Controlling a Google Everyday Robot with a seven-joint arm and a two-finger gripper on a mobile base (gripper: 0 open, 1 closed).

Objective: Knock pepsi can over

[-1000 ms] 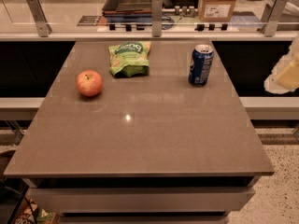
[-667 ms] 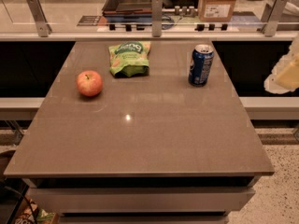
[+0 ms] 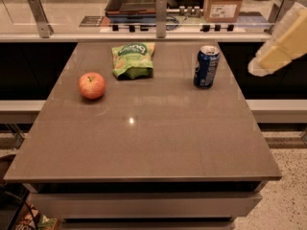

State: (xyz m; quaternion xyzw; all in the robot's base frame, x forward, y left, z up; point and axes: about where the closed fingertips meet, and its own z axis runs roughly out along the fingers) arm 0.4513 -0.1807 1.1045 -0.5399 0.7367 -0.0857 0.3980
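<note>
The pepsi can (image 3: 206, 66), blue with a silver top rim, stands upright on the back right part of the brown table (image 3: 144, 143). My gripper (image 3: 278, 47) shows as a pale yellow-white shape coming in from the right edge of the view. It hangs off the table's right side, to the right of the can and well above its top. It is apart from the can.
A red apple (image 3: 92, 85) sits at the back left of the table. A green snack bag (image 3: 133, 60) lies at the back middle, left of the can. A counter with a glass rail and a cardboard box (image 3: 223, 3) runs behind the table.
My gripper has moved left and a little up, further into view and closer to the can. The can, apple and bag have not moved.
</note>
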